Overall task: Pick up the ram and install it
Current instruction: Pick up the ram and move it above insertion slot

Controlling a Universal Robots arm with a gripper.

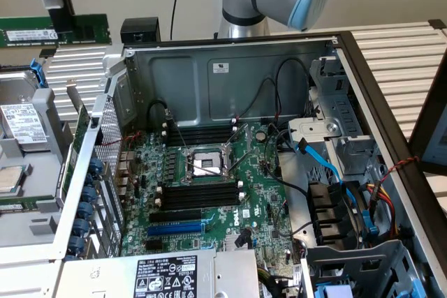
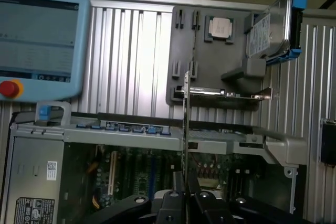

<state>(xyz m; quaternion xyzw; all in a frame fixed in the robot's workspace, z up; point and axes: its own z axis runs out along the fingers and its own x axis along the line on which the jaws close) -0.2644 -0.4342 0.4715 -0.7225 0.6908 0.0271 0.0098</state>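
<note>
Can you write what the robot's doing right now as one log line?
held: ram | fingers: shut on ram | ram: raised, exterior view's upper left | memory slots: empty

Ribbed metal table (image 1: 398, 54) under open computer case (image 1: 188, 82), grey tray (image 1: 35, 222).

The exterior camera is looking steeply down into the open grey metal computer case (image 1: 181, 82) from close by. The wrist camera is riding behind the black gripper (image 2: 185, 184), facing along the thin green ram stick (image 2: 186, 129) it is clamping (over the case wall (image 2: 131, 132)). Both are catching the green motherboard (image 1: 209, 200) and the blue-bracketed silver hard drive (image 1: 24, 120).
</note>
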